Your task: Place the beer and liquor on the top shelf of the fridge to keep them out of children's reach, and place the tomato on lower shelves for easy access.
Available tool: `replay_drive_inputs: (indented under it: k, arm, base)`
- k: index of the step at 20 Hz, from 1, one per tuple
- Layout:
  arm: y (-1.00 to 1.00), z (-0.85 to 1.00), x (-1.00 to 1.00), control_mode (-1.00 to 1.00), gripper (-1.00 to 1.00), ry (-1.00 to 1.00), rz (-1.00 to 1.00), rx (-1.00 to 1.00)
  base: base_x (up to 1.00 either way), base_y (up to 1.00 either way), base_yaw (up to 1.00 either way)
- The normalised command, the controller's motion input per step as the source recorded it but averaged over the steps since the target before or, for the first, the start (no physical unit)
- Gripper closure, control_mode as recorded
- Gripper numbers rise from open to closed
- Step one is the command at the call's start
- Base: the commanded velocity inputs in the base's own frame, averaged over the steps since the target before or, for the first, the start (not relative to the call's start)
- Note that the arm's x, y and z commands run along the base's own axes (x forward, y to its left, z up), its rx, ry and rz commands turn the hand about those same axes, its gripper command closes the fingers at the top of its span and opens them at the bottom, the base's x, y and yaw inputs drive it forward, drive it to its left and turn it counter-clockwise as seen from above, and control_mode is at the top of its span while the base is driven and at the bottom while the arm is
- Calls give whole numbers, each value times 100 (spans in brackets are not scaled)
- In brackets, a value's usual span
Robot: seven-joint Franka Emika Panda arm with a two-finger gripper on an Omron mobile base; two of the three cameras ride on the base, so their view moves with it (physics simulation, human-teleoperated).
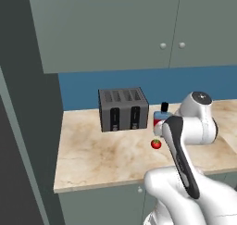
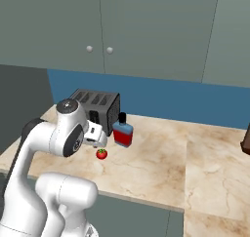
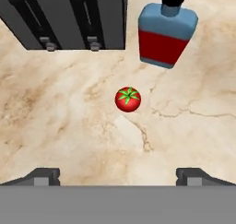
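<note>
Marble bench (image 3: 55,121) lies under the end effector (image 3: 118,176), its 2 fingers spread wide and empty, tomato (image 3: 127,99) just ahead, liquor (image 3: 166,34) and toaster (image 3: 69,15) beyond.

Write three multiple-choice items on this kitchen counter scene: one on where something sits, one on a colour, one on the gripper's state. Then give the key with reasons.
1. Where does the tomato lie?
A. on top of the toaster
B. on the counter, in front of the toaster and the liquor bottle
C. between the gripper's fingers

2. What colours is the liquor bottle?
A. blue above, red below, black cap
B. all green
C. clear with a white cap

3. How does the gripper stand?
A. shut on the tomato
B. shut on nothing
C. open, above the counter

Key: 1 B, the tomato rests on bare counter, apart from the toaster. 2 A, the hand view shows those bands. 3 C, the fingertips stand wide apart with nothing between them.
</note>
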Motion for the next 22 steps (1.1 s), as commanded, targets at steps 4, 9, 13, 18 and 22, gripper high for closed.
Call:
replay_drive_inputs:
  k: [4, 9, 13, 18, 22]
  arm:
    - [0, -35, 28, -100, -100, 11, -9, 0]
    - [0, -41, 37, -100, -100, 15, -6, 0]
    - [0, -46, 36, -100, -100, 16, -5, 0]
    - [0, -32, 33, -100, -100, 18, -2, 0]
    - [0, -33, 37, -100, -100, 14, -1, 0]
  base:
    - [0, 0, 0]
    - [0, 0, 0]
    - [0, 0, 0]
    - [0, 0, 0]
    - [0, 0, 0]
